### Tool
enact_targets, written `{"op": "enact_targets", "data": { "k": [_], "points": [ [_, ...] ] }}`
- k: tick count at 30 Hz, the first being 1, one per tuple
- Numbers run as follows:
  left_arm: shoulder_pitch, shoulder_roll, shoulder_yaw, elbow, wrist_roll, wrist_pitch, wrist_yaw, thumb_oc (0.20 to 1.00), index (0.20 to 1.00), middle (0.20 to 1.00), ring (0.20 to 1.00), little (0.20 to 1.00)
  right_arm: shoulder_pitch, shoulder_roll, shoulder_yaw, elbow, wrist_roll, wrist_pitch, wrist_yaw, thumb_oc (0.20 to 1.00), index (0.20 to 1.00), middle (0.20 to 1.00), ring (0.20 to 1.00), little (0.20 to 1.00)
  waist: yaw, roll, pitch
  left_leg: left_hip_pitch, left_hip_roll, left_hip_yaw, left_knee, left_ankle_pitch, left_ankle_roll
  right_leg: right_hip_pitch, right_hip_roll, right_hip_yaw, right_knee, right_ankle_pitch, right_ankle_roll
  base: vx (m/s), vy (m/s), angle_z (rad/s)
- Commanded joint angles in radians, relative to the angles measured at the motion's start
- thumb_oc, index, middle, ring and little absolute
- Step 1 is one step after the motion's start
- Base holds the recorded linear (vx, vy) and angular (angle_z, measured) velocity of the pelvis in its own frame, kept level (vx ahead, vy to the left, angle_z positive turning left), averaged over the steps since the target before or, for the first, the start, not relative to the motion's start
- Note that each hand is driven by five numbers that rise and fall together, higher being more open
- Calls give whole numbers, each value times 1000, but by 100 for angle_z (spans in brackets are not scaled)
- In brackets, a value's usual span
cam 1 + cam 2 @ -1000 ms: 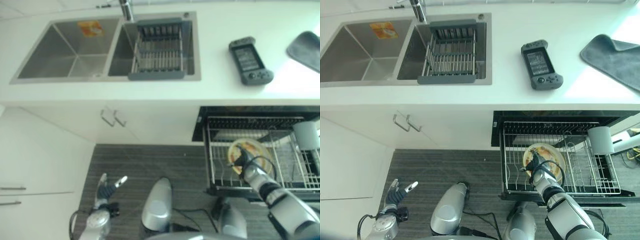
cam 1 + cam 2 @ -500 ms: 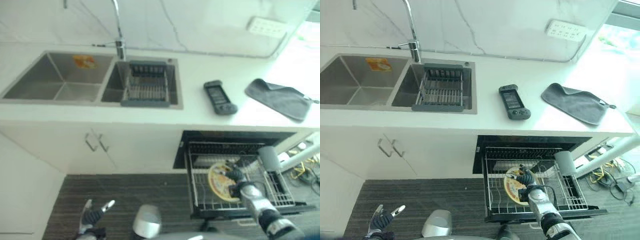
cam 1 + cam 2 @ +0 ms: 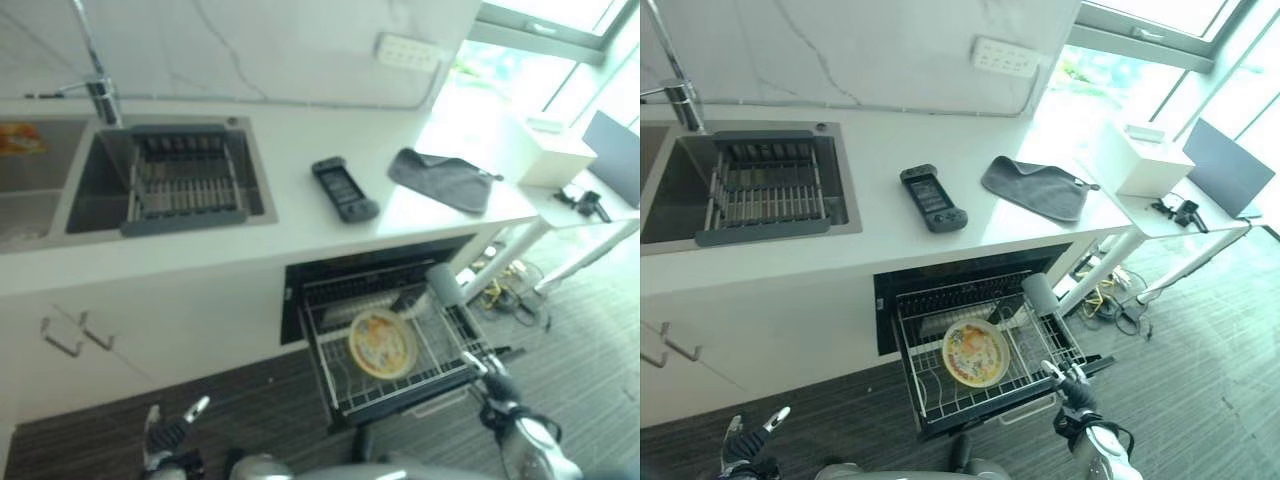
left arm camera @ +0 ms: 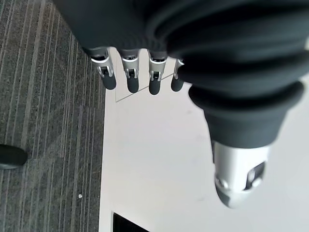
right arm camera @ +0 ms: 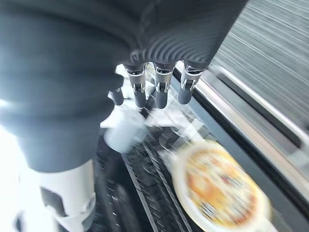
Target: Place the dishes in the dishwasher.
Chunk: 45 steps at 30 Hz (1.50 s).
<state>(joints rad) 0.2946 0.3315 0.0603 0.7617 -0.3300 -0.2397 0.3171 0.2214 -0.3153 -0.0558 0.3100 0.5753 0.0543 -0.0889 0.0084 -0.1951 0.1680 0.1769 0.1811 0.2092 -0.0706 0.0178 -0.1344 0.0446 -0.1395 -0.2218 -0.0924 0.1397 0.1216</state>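
Plate point(image 3: 976, 352) lies in the pulled-out dishwasher rack point(image 3: 930, 398), roughly mid-rack, leaning against the wires; yellow-orange pattern faces up. A pale cup point(image 3: 1039, 292) sits at the rack's rear right corner.

Right hand point(image 3: 1072, 387) is at the rack's front right corner, apart from the plate. Right wrist view: fingers point(image 5: 159, 92) straight and released, nothing between them and the thumb; plate point(image 5: 220, 191) and cup show past the fingertips, not touched.

Left hand point(image 3: 743, 443) hangs low over the floor on the robot's left, in front of the white cupboard doors. Left wrist view: fingers point(image 4: 130, 73) straight, released, holding nothing.

Bench point(image 3: 880, 232) above the dishwasher carries a dark handheld device point(image 3: 932, 197) and a grey cloth point(image 3: 1036, 187). A grey drying rack point(image 3: 767, 187) sits in the sink point(image 3: 836, 203); I make out no dishes on it.

Judgement: the placing step looks done for this plate and the hand is clear of it. No further dish visible on the bench or in the sink, so the next move likely calls for pushing the rack in: flat fingers against its front rail, a straight push, watching that the plate does not tip
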Motion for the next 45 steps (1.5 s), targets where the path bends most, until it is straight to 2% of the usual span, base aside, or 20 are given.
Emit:
{"op": "enact_targets", "data": {
  "k": [1,5,8,10,13,15,17,18,19,22,26,35,40,42,45],
  "points": [
    [-44,1,1,8,54,-51,11,1000,1000,1000,1000,1000,-104,-96,-75,-53,-58,-76,-97,1000,1000,1000,1000,1000,-6,75,20,-59,-18,-5,-17,38,59,58,-29,16,13,9,67,-41,-26,-15],
    [-73,-9,12,51,63,-58,17,1000,1000,1000,1000,1000,-66,-77,-144,-35,-122,-96,-212,1000,1000,1000,1000,1000,-48,87,2,-53,-16,7,-17,25,58,49,-25,51,6,-1,61,-26,1,-22],
    [-76,-15,12,58,66,-60,19,1000,1000,1000,1000,1000,-49,-73,-161,-10,-157,-88,-260,1000,1000,1000,1000,1000,-59,93,-3,-48,-15,13,-17,20,58,50,-25,64,5,-7,59,-6,-3,-17],
    [-94,-15,-2,62,71,-53,20,1000,1000,1000,1000,1000,-37,-61,-150,83,-176,-82,-304,1000,1000,1000,1000,1000,-65,101,-4,-45,-15,16,-17,15,56,52,-27,69,5,-14,57,-39,-37,-6],
    [-125,-11,-36,87,75,-55,17,1000,1000,1000,1000,1000,-82,-46,-98,251,-119,-70,-317,1000,1000,1000,1000,1000,-54,112,-5,-39,-13,13,-17,12,51,60,-26,61,5,-23,51,-33,-43,-2],
    [-140,-11,-52,107,72,-57,17,1000,1000,1000,1000,1000,-117,-25,-77,354,-11,-63,-292,1000,1000,1000,1000,1000,-44,120,-11,-35,-12,14,-17,11,47,64,-25,51,5,-27,49,-15,-18,-1],
    [-155,-16,-74,151,69,-74,20,1000,1000,1000,1000,1000,-155,24,-88,492,227,-53,-195,1000,1000,1000,1000,1000,-32,131,-22,-31,-13,15,-17,11,44,69,-24,40,5,-34,45,0,0,0],
    [-164,-18,-82,173,72,-81,20,1000,1000,1000,1000,1000,-170,41,-104,556,325,-53,-153,796,796,796,796,796,-27,135,-26,-30,-13,16,-17,10,43,72,-24,33,5,-36,43,0,0,0],
    [-181,-23,-101,217,79,-96,22,1000,1000,1000,1000,1000,-198,69,-122,661,466,-43,-76,206,206,206,206,206,-19,143,-37,-26,-15,19,-17,9,42,78,-23,22,5,-42,41,0,0,0],
    [-198,-35,-126,276,91,-116,16,1000,1000,1000,1000,1000,-235,103,-137,743,667,18,4,200,200,200,200,200,-12,158,-54,-17,-23,21,-17,5,42,87,-21,12,5,-47,36,34,6,13],
    [-203,-43,-159,298,75,-124,9,1000,1000,1000,1000,1000,-276,106,-135,790,749,46,50,200,200,200,200,200,-1,177,-66,-10,-29,10,-17,3,42,100,-19,1,5,-55,29,12,11,4],
    [-187,-35,-153,325,71,-117,-14,1000,1000,1000,1000,1000,-334,37,-135,842,681,107,106,200,200,200,200,200,34,185,-77,-2,-40,-35,-17,-4,45,120,-20,-7,5,-65,26,42,6,7],
    [-174,-31,-155,353,87,-105,-18,1000,1000,1000,1000,1000,-375,12,-114,905,624,168,155,200,200,200,200,200,66,189,-73,-5,-47,-73,-17,-5,47,128,-26,-12,5,-67,28,80,-13,11],
    [-163,-25,-154,363,94,-96,-22,1000,1000,1000,1000,1000,-396,-1,-104,932,609,195,168,200,200,200,200,200,82,195,-68,-10,-54,-91,-17,-4,48,130,-31,-20,5,-66,31,103,-33,13],
    [-166,-23,-168,384,94,-98,-29,1000,1000,1000,1000,1000,-450,-29,-91,956,616,228,171,200,200,200,200,200,101,219,-46,-31,-68,-114,-17,2,48,116,-48,-35,5,-57,36,21,-3,21]
  ]
}}
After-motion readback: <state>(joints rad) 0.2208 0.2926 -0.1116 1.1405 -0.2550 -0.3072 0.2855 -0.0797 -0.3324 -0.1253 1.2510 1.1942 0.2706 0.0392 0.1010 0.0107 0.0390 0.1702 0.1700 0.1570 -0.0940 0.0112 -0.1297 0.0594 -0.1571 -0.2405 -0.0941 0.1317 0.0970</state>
